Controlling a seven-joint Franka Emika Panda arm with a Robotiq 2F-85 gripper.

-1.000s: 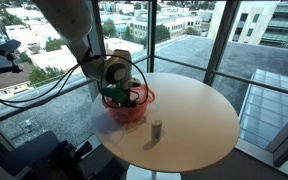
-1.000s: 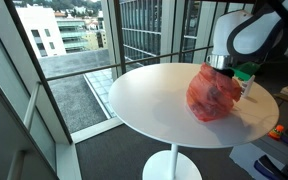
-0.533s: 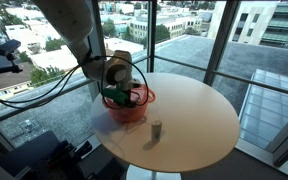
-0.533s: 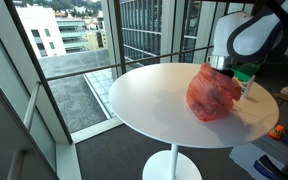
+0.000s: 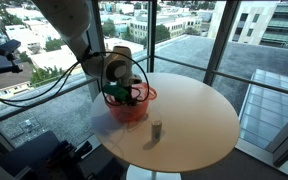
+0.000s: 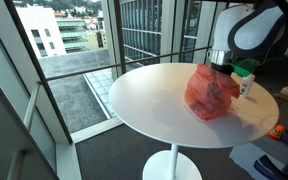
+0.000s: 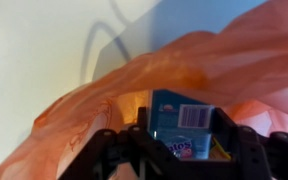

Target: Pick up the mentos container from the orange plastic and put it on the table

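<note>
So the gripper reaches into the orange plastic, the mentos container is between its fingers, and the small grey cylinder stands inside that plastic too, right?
No. The grey cylinder stands on the table, outside the orange plastic and apart from it; an exterior view shows this. The gripper does reach into the orange plastic, with the mentos container between its fingers.

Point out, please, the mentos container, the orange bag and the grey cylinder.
mentos container [image 7: 182, 118]: wrist view, blue face.
orange bag [image 6: 209, 95]: in an exterior view, side wall.
grey cylinder [image 5: 156, 129]: in an exterior view, side.
</note>
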